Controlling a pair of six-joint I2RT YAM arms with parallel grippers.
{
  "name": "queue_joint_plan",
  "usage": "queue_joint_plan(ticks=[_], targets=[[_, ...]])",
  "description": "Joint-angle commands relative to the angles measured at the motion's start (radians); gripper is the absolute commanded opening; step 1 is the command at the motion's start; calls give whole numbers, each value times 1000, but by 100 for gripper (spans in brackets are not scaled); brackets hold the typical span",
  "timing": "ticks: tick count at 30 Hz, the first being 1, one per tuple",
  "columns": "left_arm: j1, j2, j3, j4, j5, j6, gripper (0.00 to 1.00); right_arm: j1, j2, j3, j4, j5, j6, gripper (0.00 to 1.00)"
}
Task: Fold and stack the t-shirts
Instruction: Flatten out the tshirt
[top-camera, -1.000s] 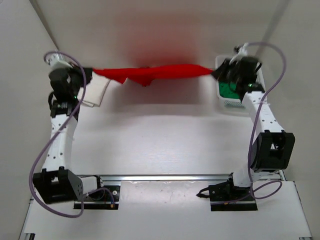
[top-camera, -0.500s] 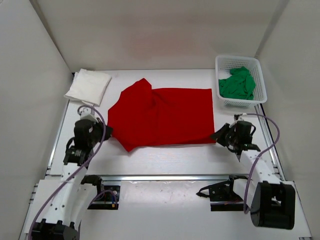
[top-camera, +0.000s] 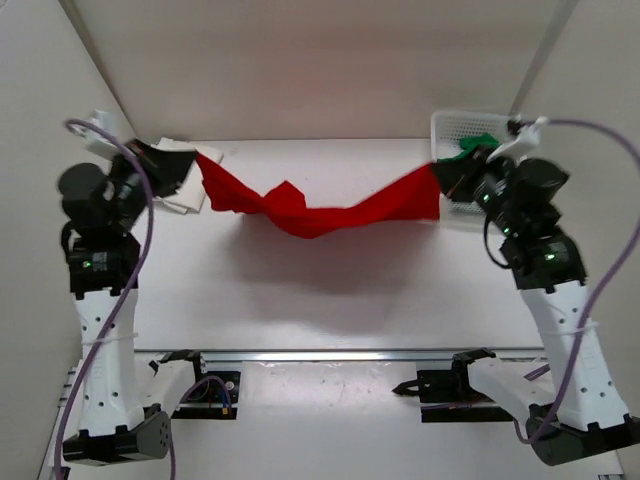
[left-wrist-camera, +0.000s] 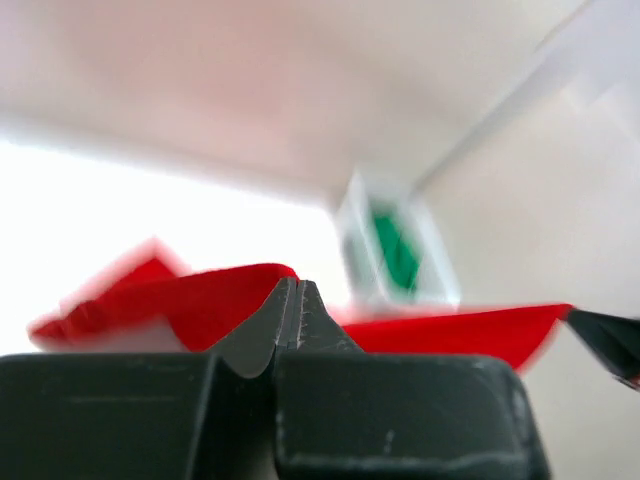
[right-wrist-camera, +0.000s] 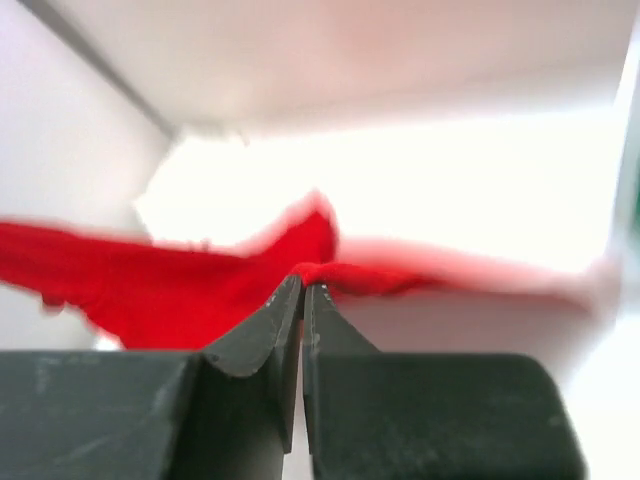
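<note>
1. hands first: left hand (top-camera: 192, 160) and right hand (top-camera: 438, 180) are both pinched shut on the red t-shirt (top-camera: 320, 212), one at each end. both wrist views show the jaws pressed together with red cloth right at the tips.
2. why hold it like that? my guess is that gripping two far-apart ends and lifting lets the cloth hang free, so it can be laid out flat on the worktop (top-camera: 330, 290) before any folding starts.
3. the red t-shirt is up in the air between the two hands, over the far half of the worktop. it isn't pulled tight: it sags in the middle and there's a twisted bunch a bit left of centre, so i'd say it needs more spreading.
4. the white t-shirt (top-camera: 188, 195) lies at the far left corner, partly hidden behind the left hand. it looks flat and squared off, so probably done and the base of the stack.
5. the green t-shirt (top-camera: 478, 143) sits crumpled in the white basket (top-camera: 460, 122) at the far right, just behind the right hand. it looks unfolded, so likely the next one up.
</note>
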Motion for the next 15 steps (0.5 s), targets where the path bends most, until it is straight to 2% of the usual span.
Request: queue_joint_plan(ticks=[1,4,5,7,9,11,13,15], targets=[[99,42,172,50,130,-99,0,20,99,293,-154,137,-140,0],[182,99,269,121,212,-195,0,-4,213,566,-187,87,-176,0],[200,119,307,144,213,-214,0,-42,266,602,-187,62,-182,0],[220,165,349,161,194,-240,0,-116,358,707,-205,-85,-165,0],[230,232,354,185,173,-251,0,-134,435,773,-187,-116,-162,1],[173,295,367,152,95,-202,0,-144,571,836,-199,-154,-168,0],[104,364,407,86,-69,-81,0,-133,683,934,-219,-155,-171,0],[23,445,441,47,-175,-13,0,-136,827,1005,-225,-176,-170,0]])
